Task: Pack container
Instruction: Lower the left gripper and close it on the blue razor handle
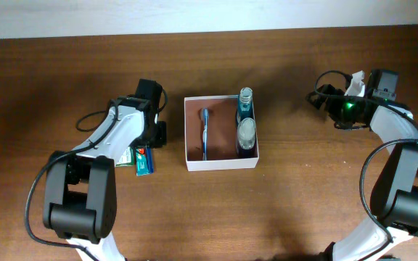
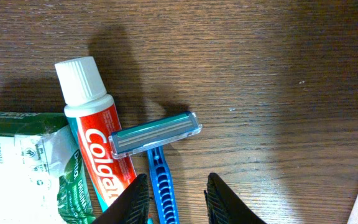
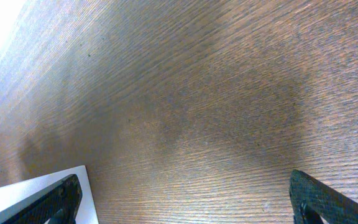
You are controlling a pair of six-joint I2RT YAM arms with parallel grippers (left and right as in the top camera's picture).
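The container point(image 1: 221, 165), a square white-walled box with a reddish-brown floor, sits mid-table. Inside it lie a blue toothbrush point(image 1: 205, 134) and two small blue bottles point(image 1: 246, 101) along its right wall. My left gripper point(image 1: 152, 141) hangs just left of the box. In the left wrist view its jaws point(image 2: 178, 202) stand a little apart astride the handle of a blue razor point(image 2: 158, 140) lying on the table. The handle is close to the left finger, with a gap on the other side. My right gripper point(image 3: 185, 199) is wide open over bare wood, right of the box.
A red Colgate toothpaste tube point(image 2: 95, 146) lies touching the razor's left side, and a green and white packet point(image 2: 23, 168) lies beyond it. A white corner of the box point(image 3: 36, 190) shows by my right gripper's left finger point(image 3: 58, 199).
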